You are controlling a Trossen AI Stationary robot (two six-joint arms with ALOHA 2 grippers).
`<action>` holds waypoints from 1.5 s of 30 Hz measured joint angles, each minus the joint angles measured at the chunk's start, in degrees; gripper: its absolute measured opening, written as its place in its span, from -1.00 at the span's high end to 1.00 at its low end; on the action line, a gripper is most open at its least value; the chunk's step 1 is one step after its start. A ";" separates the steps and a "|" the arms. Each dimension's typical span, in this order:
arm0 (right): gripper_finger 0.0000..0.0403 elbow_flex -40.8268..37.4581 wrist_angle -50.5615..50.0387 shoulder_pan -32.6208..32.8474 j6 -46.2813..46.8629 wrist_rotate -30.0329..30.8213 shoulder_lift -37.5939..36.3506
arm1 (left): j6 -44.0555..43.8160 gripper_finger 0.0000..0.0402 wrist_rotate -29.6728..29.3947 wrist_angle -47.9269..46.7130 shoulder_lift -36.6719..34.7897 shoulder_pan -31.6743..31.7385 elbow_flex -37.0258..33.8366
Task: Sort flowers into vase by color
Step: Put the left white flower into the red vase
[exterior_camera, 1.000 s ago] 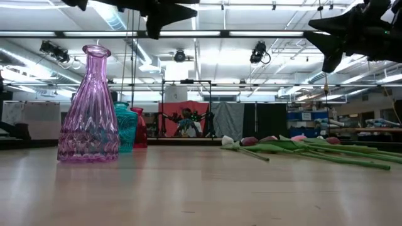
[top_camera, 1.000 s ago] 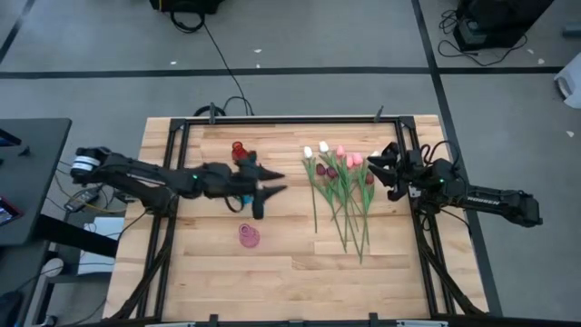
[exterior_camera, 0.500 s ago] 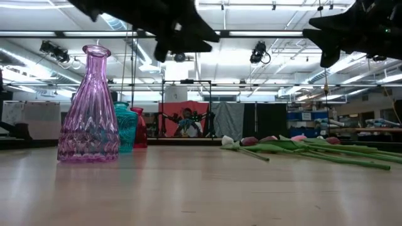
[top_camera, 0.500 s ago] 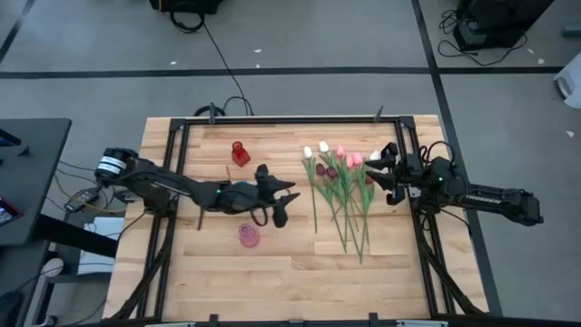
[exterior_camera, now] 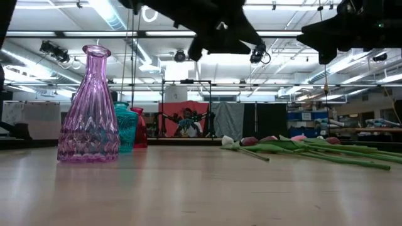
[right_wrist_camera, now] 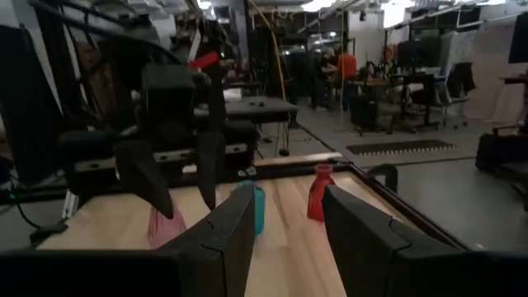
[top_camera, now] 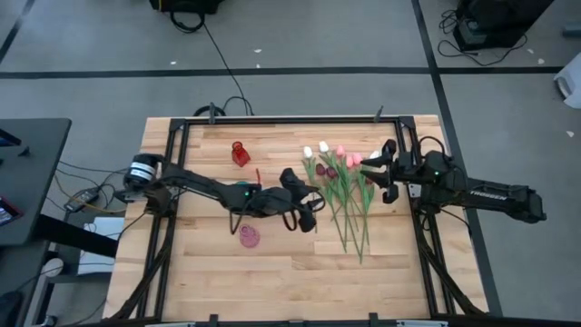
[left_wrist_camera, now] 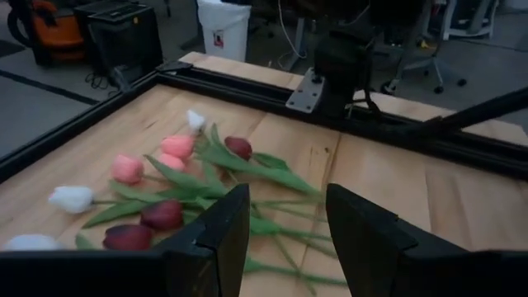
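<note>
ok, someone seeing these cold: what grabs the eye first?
Probably the bundle of tulips lying flat on the table's right half, white, pink and dark red heads toward the far edge. Next, the left gripper, open and empty, stretched across the middle to just beside the stems. In the low view the pink vase looms largest, with teal and red vases behind it.

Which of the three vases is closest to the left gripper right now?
The pink vase, just beside the left gripper on the table's front half. The red vase stands farther back; the teal vase shows between them.
</note>
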 joint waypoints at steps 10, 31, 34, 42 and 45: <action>0.23 -0.04 -5.05 -0.02 0.80 6.99 0.05 | -8.79 0.17 1.67 -26.01 11.83 5.33 20.42; 0.23 -0.07 -6.21 0.00 -0.32 8.48 0.05 | -35.80 0.17 14.94 -47.57 18.89 14.28 26.22; 0.23 -0.07 -5.95 0.00 -0.79 8.57 0.05 | -37.24 0.17 17.34 -47.18 20.67 14.78 26.15; 0.23 -0.09 -4.63 0.00 -1.71 9.47 0.54 | -37.54 0.17 18.45 -46.60 21.72 16.33 26.11; 0.23 -0.09 -3.90 0.00 -2.50 10.17 1.06 | -36.88 0.17 18.61 -45.08 21.73 16.58 26.09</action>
